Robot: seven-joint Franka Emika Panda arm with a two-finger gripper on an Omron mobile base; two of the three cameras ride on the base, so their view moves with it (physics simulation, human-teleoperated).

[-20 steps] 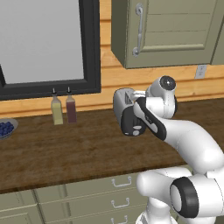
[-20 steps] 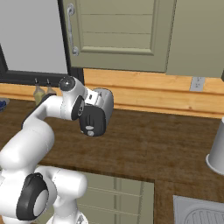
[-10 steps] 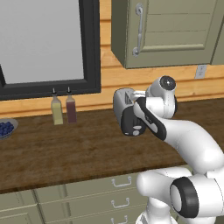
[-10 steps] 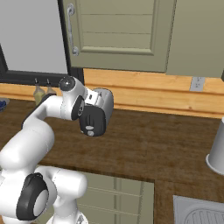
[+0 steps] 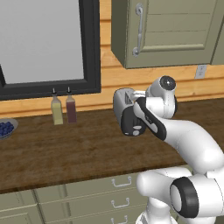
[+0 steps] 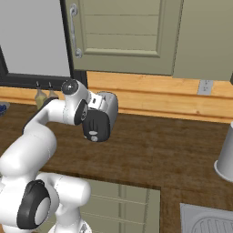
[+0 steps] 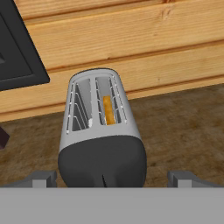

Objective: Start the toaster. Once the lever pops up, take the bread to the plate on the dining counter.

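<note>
A long brown wood-grain worktop with olive drawer fronts below runs along a wall of pale timber boards; above it hang olive cupboards with a metal handle, and a large dark-framed window sits to their left; no brand, label or writing can be read on anything here. The white arm reaches over the worktop toward the wall; in the hand view its gripper shows both finger tips spread wide, one at each bottom corner, with nothing between them, and the black end of the toaster lies between and just beyond them. The toaster, rounded and silver-grey, stands on the worktop close against the timber wall; in both base views the arm's wrist covers part of it. In the right-hand slot, as the hand view frames it, a thin tan edge of the bread shows sunk down inside; the other slot shows just its wire guides. On the black end face in the left base view are a pale tab, the lever, and a small round knob just under it. Left of the toaster and well apart from it stand two small bottles near the window sill, one yellowish, one dark red; further left, at the frame's edge, a bowl holds blue berries. A white socket is set in the wall to the right; a pale grey container stands at the far right of the right base view, with the corner of a metal sink below it.
</note>
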